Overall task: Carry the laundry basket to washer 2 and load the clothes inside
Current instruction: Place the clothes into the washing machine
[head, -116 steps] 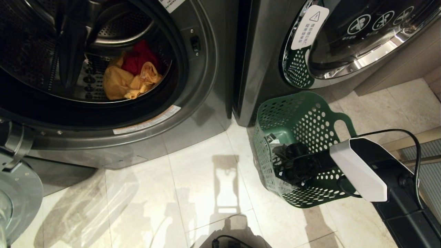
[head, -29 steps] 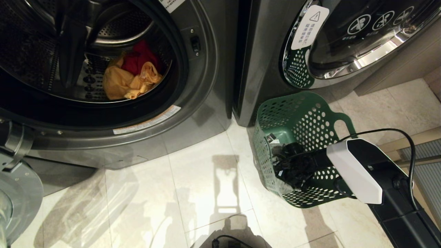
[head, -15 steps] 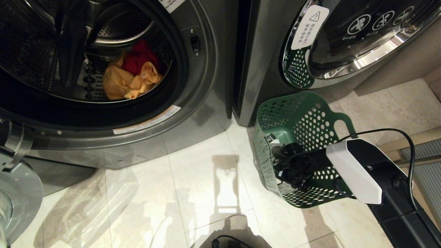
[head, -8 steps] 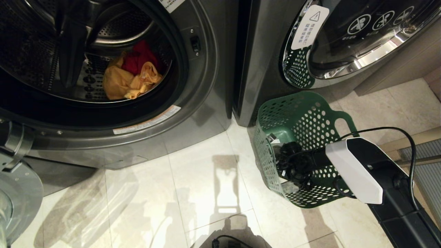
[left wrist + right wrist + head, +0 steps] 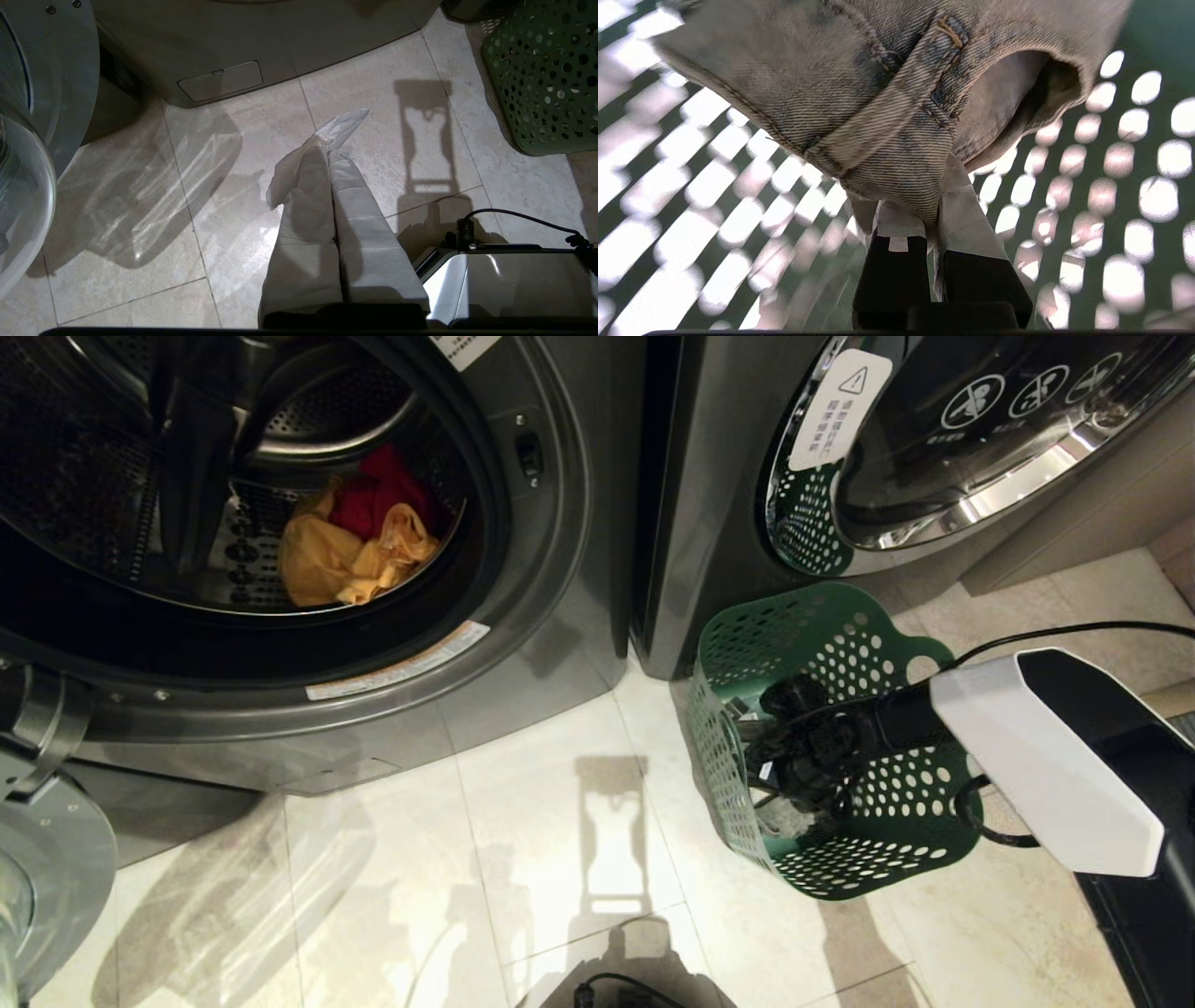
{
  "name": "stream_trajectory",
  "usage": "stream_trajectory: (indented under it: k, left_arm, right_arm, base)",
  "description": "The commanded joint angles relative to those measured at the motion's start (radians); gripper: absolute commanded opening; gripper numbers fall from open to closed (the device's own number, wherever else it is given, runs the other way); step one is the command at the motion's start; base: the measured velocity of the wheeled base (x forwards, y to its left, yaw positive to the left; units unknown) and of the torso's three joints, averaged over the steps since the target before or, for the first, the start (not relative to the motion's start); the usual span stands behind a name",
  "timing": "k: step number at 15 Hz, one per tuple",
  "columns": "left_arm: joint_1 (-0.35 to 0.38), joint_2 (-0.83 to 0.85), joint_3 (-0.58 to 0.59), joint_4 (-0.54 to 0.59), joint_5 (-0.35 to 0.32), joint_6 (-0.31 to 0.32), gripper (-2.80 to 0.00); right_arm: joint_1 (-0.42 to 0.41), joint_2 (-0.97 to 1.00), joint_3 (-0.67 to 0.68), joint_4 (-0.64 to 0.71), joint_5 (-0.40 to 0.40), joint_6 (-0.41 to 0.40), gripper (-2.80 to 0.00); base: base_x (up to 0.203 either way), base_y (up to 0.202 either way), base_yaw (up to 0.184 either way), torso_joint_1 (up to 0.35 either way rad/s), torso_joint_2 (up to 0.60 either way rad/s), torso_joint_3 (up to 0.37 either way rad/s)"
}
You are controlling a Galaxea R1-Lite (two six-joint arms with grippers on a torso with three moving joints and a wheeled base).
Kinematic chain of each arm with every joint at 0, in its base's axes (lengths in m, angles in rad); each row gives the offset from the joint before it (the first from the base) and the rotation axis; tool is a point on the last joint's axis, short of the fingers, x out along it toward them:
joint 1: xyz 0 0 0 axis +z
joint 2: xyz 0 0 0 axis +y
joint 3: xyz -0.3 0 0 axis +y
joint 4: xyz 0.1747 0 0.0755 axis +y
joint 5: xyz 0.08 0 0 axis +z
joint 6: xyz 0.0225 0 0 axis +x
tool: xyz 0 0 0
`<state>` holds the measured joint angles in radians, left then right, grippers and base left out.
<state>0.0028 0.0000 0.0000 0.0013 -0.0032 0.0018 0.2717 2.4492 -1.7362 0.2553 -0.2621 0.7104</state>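
Two dark grey washers fill the far side of my head view: the left one point(image 5: 523, 588) has its door swung open and a yellow garment point(image 5: 341, 560) with a red one point(image 5: 378, 495) lying in the drum, while the right one point(image 5: 709, 504) keeps its chrome-rimmed glass door point(image 5: 962, 439) closed. I cannot read a number on either machine from here. My laundry basket point(image 5: 822, 653), green and full of round holes, stands on the pale tiled floor point(image 5: 523, 859) just in front of the right washer's near-left corner, close to its front panel. My right gripper point(image 5: 931, 219) is down inside the basket, jaws clamped on a piece of faded denim clothing point(image 5: 859, 88) at a seam by a belt loop; the cloth hangs bunched over the fingertips with the basket's perforated wall behind it. My left gripper point(image 5: 327, 149) is parked low at the near side over bare tiles, its cloth-covered fingers point(image 5: 308, 200) pressed together with nothing between them, the basket off to its right and the open washer's round door point(image 5: 28, 154) to its left.
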Motion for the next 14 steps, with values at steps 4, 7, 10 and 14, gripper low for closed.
stream_trajectory:
  k: [4, 7, 10, 14]
  left_arm:
    - [0.000, 0.002, 0.000, -0.001, 0.000, 0.001, -2.80]
    - [0.000, 0.002, 0.000, -0.001, 0.000, 0.001, -2.80]
    - [0.000, 0.002, 0.000, 0.000, 0.000, 0.000, -2.80]
    - [0.000, 0.002, 0.000, 0.000, 0.000, -0.003, -2.80]
  right_arm:
    - [0.121, -0.360, 0.210, 0.051, 0.000, 0.022, -2.80]
    - [0.204, -0.588, 0.279, 0.159, -0.013, 0.032, -2.80]
    - [0.267, -0.765, 0.290, 0.316, -0.136, 0.035, -2.80]
    - [0.281, -0.935, 0.342, 0.408, -0.274, 0.014, -2.80]
  base:
    - [0.000, 0.000, 0.000, 0.000, 0.00, 0.000]
    - [0.000, 0.000, 0.000, 0.000, 0.00, 0.000]
    - [0.000, 0.000, 0.000, 0.000, 0.00, 0.000]
    - [0.000, 0.000, 0.000, 0.000, 0.00, 0.000]
